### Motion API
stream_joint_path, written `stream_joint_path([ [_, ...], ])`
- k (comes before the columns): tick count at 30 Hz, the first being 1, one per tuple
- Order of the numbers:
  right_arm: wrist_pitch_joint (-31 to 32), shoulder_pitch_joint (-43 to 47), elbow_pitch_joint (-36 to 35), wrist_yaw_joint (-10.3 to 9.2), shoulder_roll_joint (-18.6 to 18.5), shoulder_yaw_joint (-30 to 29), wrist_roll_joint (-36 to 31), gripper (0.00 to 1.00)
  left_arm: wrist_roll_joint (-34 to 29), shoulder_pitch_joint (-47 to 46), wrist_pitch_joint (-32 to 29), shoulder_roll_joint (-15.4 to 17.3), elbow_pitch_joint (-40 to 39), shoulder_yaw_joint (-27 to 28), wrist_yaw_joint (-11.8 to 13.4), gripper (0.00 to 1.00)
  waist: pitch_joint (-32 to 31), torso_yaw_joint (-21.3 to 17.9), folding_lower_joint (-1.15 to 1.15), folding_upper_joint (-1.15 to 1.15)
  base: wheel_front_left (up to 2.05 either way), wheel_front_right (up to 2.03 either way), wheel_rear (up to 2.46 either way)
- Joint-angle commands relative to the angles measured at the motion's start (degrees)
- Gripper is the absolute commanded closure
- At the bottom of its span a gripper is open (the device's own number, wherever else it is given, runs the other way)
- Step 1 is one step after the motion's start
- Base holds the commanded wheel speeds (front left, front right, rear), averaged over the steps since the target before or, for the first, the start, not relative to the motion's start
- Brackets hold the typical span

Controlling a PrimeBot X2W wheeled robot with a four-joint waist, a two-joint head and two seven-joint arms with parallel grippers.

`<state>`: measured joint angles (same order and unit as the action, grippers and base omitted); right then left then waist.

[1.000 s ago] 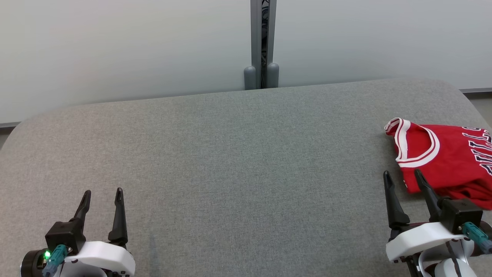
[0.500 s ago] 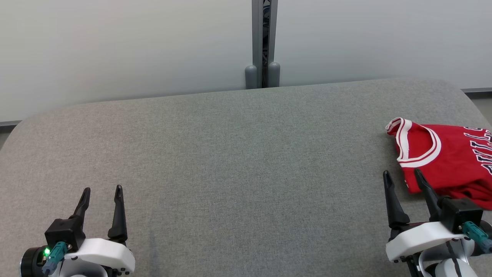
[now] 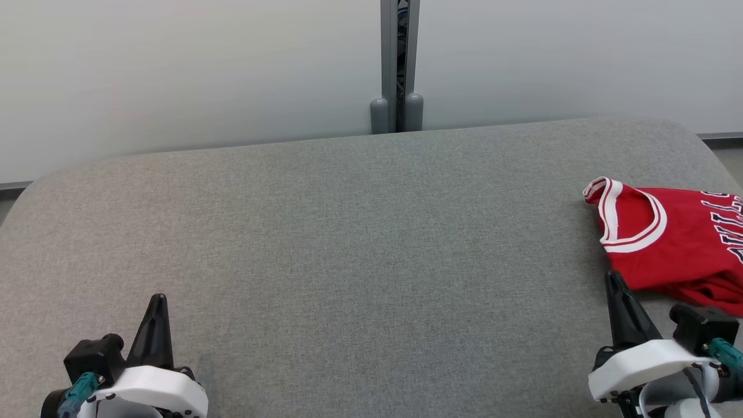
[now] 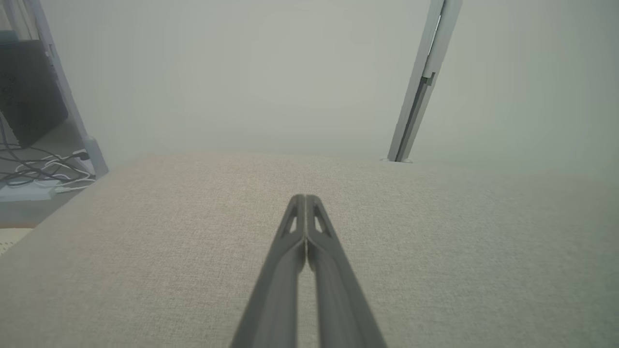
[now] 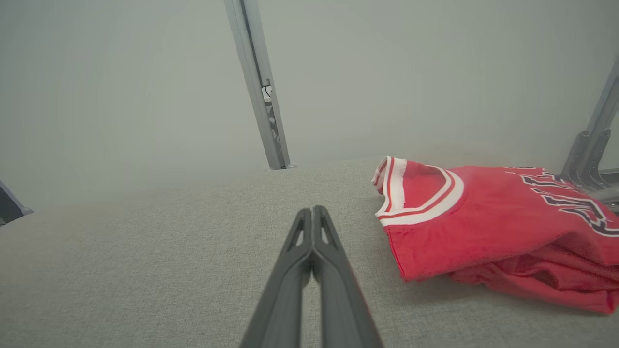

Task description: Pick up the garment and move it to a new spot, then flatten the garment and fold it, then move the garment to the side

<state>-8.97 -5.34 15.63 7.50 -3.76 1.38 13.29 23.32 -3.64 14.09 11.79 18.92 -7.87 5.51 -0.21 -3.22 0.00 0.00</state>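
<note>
The garment (image 3: pixel 679 244) is a red jersey with white trim and dark lettering, lying folded at the right edge of the grey cushioned surface (image 3: pixel 360 232). From the right wrist it shows as the garment (image 5: pixel 493 222) to the right of the fingers. My right gripper (image 3: pixel 613 280) is shut and empty, its tips just short of the jersey's near left corner; in its own view the right gripper (image 5: pixel 313 210) has both fingers pressed together. My left gripper (image 3: pixel 157 299) is shut and empty at the lower left, far from the jersey, and the left gripper (image 4: pixel 305 198) hovers over bare fabric.
A grey post (image 3: pixel 397 64) stands against the pale wall behind the surface. Cables and a dark box (image 4: pixel 34 96) lie on the floor past the left edge. A metal bracket (image 5: pixel 587 154) rises beyond the jersey on the right.
Both grippers have gone from open to shut with nothing between the fingers. The jersey lies where it lay.
</note>
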Motion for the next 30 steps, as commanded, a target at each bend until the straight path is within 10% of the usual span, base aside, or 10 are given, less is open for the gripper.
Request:
stream_joint_path([
  [1, 1.73, -1.66, -0.71, 0.00, -0.31, -1.47, 4.50, 1.00, 4.14, -0.95, -0.49, 0.20, -1.67, 0.84, -0.95, 1.00, 0.00, 0.09, 0.00, 0.00, 0.00, 0.00, 0.00],
  [30, 11.06, -2.37, -0.40, 0.00, 0.07, -6.79, 30.25, 1.00, 27.20, 2.17, -2.68, -2.93, -8.63, 2.26, -3.44, 1.00, 0.04, 0.83, 0.00, 0.00, 0.00, 0.00, 0.00],
])
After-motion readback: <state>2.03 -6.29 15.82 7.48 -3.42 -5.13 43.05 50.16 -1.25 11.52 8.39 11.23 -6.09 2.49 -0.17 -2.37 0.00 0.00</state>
